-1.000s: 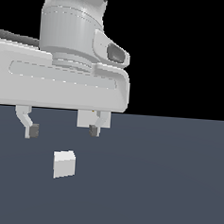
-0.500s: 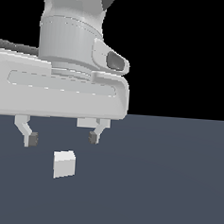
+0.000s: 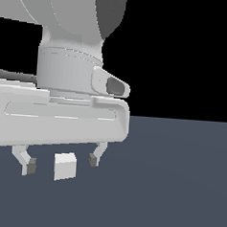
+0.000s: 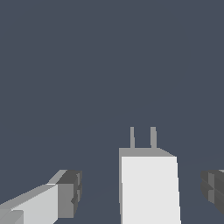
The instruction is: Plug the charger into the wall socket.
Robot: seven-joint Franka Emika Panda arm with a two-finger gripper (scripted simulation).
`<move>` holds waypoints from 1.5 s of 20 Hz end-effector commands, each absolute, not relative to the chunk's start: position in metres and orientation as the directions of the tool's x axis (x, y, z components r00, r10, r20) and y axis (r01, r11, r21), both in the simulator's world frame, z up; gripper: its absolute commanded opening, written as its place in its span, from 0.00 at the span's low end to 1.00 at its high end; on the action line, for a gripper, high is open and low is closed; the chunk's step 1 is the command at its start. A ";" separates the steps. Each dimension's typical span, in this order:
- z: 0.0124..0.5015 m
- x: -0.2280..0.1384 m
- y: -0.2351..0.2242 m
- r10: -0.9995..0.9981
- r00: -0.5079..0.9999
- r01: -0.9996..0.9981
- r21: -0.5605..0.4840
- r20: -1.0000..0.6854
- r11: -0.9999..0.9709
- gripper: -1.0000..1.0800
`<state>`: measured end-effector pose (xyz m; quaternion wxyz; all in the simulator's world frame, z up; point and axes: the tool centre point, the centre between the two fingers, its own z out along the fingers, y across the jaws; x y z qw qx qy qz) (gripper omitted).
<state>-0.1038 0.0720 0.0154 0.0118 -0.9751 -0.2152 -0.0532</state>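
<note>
Change: the arm has come down since half a second ago, and the fingers (image 3: pixel 61 162) that hung above the charger (image 3: pixel 64 166) now flank it at its own level.
Charger then and now: it rests on the dark desk (image 3: pixel 177 187) in the same spot, a small white block, low at the exterior view's left.
Fingers: spread wide, one dark pad (image 3: pixel 31 166) on each side of the charger, with a clear gap on both sides. Nothing is gripped and nothing touched.
Wrist view: the charger (image 4: pixel 148 188) stands between the fingers (image 4: pixel 142 190), one dark pad (image 4: pixel 72 192) on one side and the other just at the picture's edge. It sits nearer that second pad.
Prongs: two thin grey pins (image 4: pixel 142 137) stick out of the charger's far face, pointing away from the camera.
Wall socket: not seen in either view.
Hand body: the big pale housing (image 3: pixel 57 121) fills the exterior view's left, just above the charger.
</note>
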 end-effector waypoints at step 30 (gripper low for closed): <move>0.064 -0.047 0.054 0.316 0.942 0.318 -0.002 0.111 -0.948 0.00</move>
